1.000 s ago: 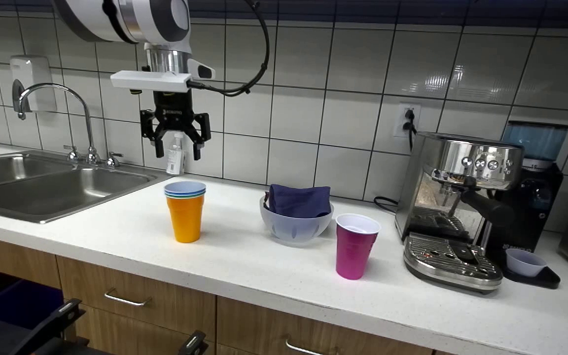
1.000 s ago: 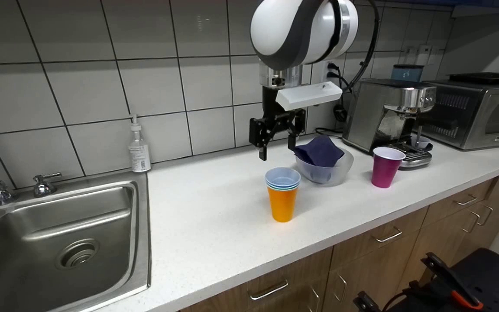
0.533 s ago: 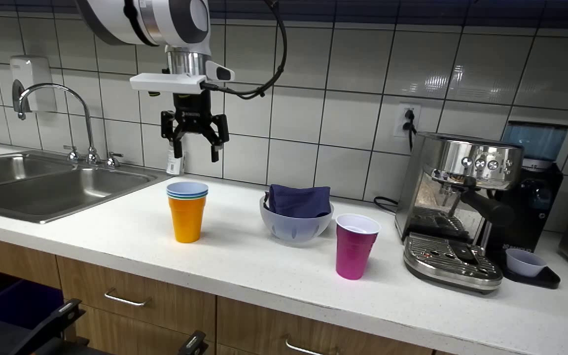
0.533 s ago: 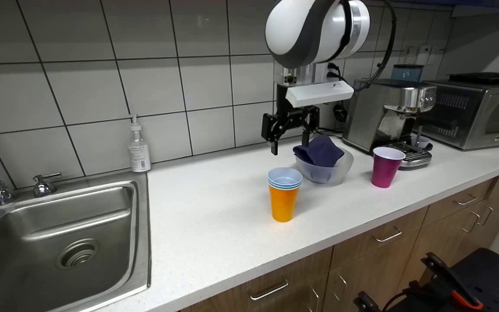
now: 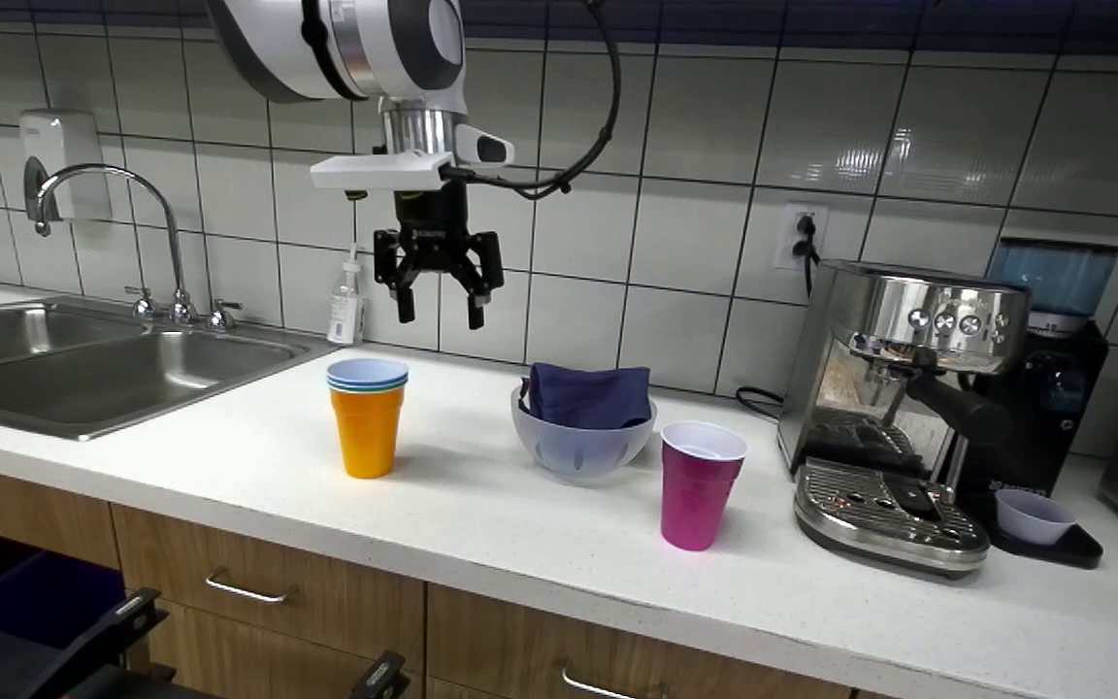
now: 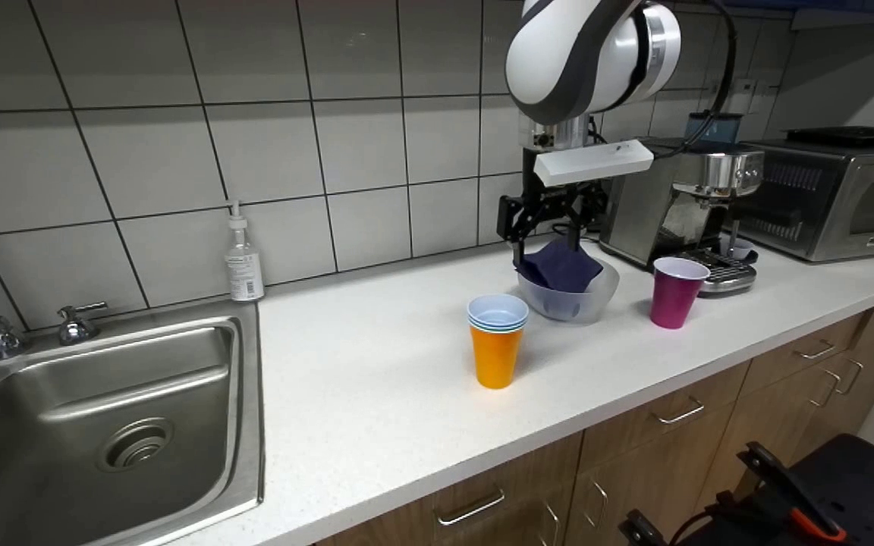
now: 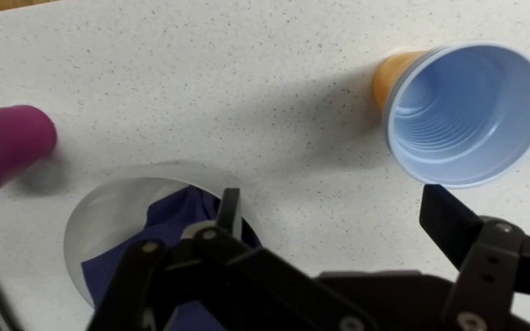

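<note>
Navy cloth [image 5: 588,396] is lying folded in a translucent bowl [image 5: 574,451], mid-frame in an exterior view, its top rising past the rim; judged by eye, it is promising to handle as light, limp and unbreakable, best pinched at the raised folds; the bowl is looking stiff and smooth, possibly slippery, better taken at its rim. Upward and left of the bowl there, the gripper [image 5: 441,313] is hanging with fingers [image 7: 446,220] spread wide, holding nothing; to its lower left, an orange cup stack [image 5: 367,427] is standing upright, presumably light and easily dented, suiting mild pressure below the rims; at the bowl's lower right, a magenta cup [image 5: 700,500] is standing.

An exterior view is putting the fingertips [image 6: 574,238] across the cloth's outline; seen against the wall tiles [image 5: 574,311], they are plainly hanging clear of it; the wrist view alone is looking deep into the stack's blue interior [image 7: 458,110]; a sink drain [image 6: 136,444] is showing only at lower left of an exterior view.
</note>
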Robot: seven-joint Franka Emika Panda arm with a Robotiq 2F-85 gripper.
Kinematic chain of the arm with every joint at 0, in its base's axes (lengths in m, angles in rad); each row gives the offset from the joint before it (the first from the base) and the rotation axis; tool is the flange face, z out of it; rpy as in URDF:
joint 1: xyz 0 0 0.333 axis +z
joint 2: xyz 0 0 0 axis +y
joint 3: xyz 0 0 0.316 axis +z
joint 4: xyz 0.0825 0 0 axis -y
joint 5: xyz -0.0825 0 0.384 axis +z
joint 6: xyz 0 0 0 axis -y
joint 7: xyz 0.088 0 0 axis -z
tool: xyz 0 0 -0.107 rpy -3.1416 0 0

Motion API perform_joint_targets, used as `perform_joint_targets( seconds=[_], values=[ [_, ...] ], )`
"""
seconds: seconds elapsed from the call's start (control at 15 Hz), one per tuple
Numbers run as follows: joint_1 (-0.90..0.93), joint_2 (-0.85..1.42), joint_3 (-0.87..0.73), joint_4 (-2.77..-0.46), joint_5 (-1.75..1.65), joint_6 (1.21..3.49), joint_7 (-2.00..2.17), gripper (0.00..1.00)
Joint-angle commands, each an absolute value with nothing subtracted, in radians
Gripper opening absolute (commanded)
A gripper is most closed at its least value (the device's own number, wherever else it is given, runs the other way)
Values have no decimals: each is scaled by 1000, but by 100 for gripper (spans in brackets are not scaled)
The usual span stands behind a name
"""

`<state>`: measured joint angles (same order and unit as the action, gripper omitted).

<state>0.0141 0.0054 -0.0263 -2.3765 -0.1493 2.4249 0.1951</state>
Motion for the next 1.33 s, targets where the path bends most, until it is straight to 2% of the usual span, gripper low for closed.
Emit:
perform_joint_targets(
  seconds=[0.0,1.27],
  values=[
    [-22,14,-50,-2373,-205,2407,263,100],
    [-147,252,-249,-2213,-214,2439,298,100]
  ],
)
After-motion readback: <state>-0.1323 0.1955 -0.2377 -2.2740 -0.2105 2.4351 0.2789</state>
